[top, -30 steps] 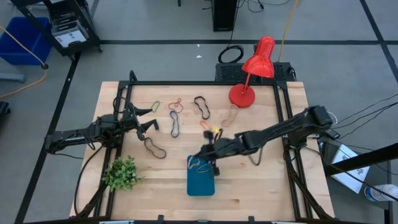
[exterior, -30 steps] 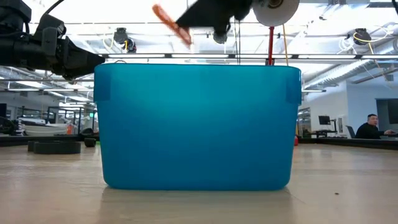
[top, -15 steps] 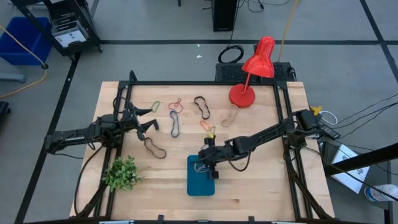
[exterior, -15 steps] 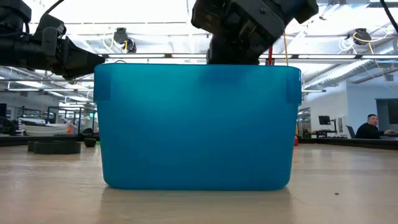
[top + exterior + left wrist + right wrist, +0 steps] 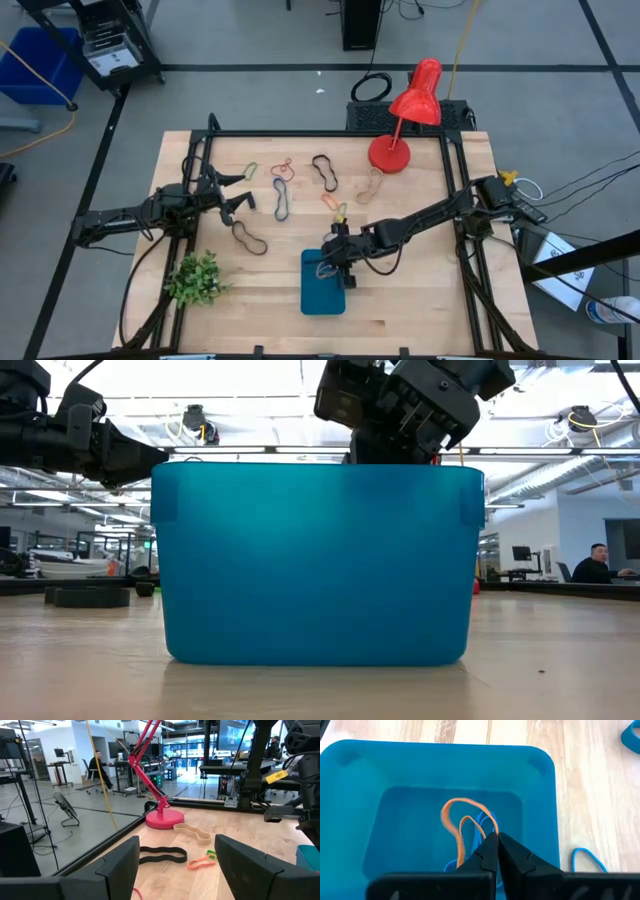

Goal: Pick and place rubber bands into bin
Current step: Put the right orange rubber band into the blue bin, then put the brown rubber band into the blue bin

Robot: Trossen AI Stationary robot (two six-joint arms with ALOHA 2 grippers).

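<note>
Two dark, slender jointed arms reach in from opposite sides of the workbench, black cables looping along their links. The left gripper (image 5: 175,870) ends in two broad, matte black fingers with angular, faceted faces, while the right gripper (image 5: 496,841) tapers to a pair of narrow, pointed black tips; a small yellow tag marks the right arm's housing.

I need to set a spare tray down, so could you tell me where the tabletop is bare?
Bare wood lies right of the bin, toward the near right corner, and between the plant and the bin. It is crowded among the rubber bands by the lamp.
</note>
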